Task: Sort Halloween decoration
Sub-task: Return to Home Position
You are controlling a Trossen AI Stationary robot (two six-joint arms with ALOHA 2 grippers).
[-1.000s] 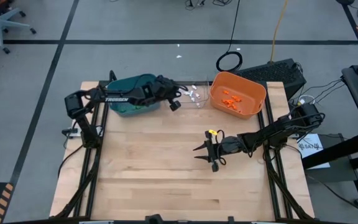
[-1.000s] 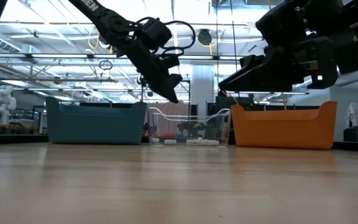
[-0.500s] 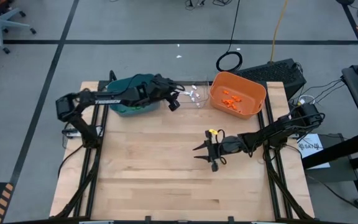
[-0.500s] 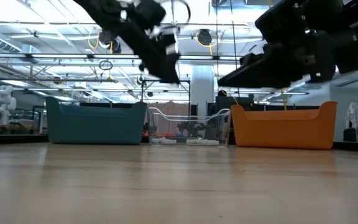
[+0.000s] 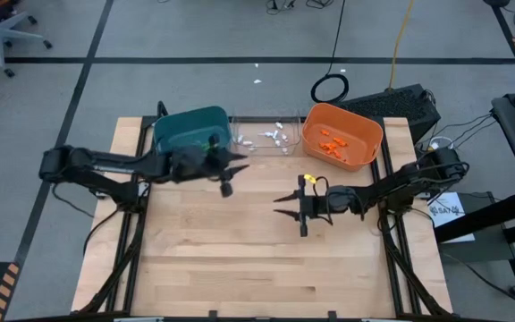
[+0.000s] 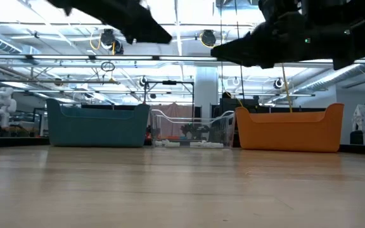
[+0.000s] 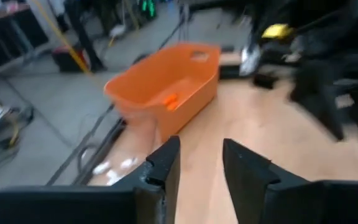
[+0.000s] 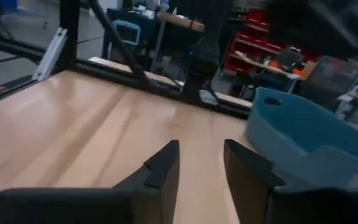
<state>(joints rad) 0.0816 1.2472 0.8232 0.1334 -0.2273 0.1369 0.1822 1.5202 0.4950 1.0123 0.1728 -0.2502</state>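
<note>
The Halloween decoration shows only inside the bins at the table's far edge. Orange pieces lie in the orange bin, and white pieces lie in the clear bin. The teal bin stands to their left. My left gripper hovers open and empty above the table, just near of the teal bin, pointing toward the orange bin. My right gripper hovers open and empty over the table's middle, pointing left toward the teal bin.
The three bins stand in a row along the far edge. Bare wooden tabletop stretches from the bins to the near edge. Both arms hang well above the table in the low view, and the two grippers are about a hand's width apart.
My left gripper has drawn back from above the bins, moving toward the table's near and left edges, and has risen and levelled out. My right gripper has risen a little and tipped its fingers upward.
</note>
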